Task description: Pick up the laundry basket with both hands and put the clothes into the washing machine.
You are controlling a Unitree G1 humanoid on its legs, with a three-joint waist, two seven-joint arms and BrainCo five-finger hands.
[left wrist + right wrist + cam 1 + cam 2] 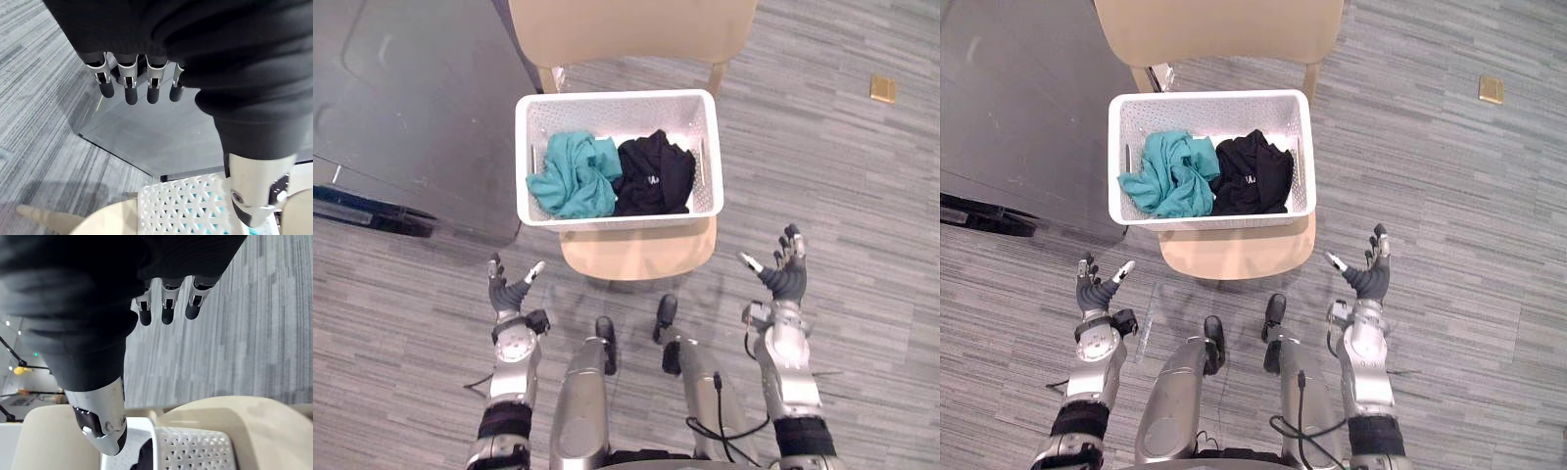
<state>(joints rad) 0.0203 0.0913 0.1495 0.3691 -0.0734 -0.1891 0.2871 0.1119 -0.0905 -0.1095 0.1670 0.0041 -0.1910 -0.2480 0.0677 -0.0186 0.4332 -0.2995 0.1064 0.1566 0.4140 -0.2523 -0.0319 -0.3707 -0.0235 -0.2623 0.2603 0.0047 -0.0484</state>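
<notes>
A white perforated laundry basket (pixel 619 106) rests on the seat of a beige chair (pixel 636 250). Inside it lie a teal garment (pixel 573 174) on the left and a black garment (pixel 653 174) on the right. My left hand (pixel 506 287) hovers open below and to the left of the basket, apart from it. On the other side, my right hand (pixel 785 266) is open too, below and to the right of the basket. The basket's corner (pixel 186 205) appears past my left hand (pixel 129 81), and its rim (pixel 193 448) past my right hand (pixel 166 303).
A large grey appliance (pixel 411 108) with a dark edge stands on the floor to the left of the chair. The chair's backrest (pixel 631 29) rises behind the basket. A small tan square (pixel 882 88) sits on the grey carpet at the far right.
</notes>
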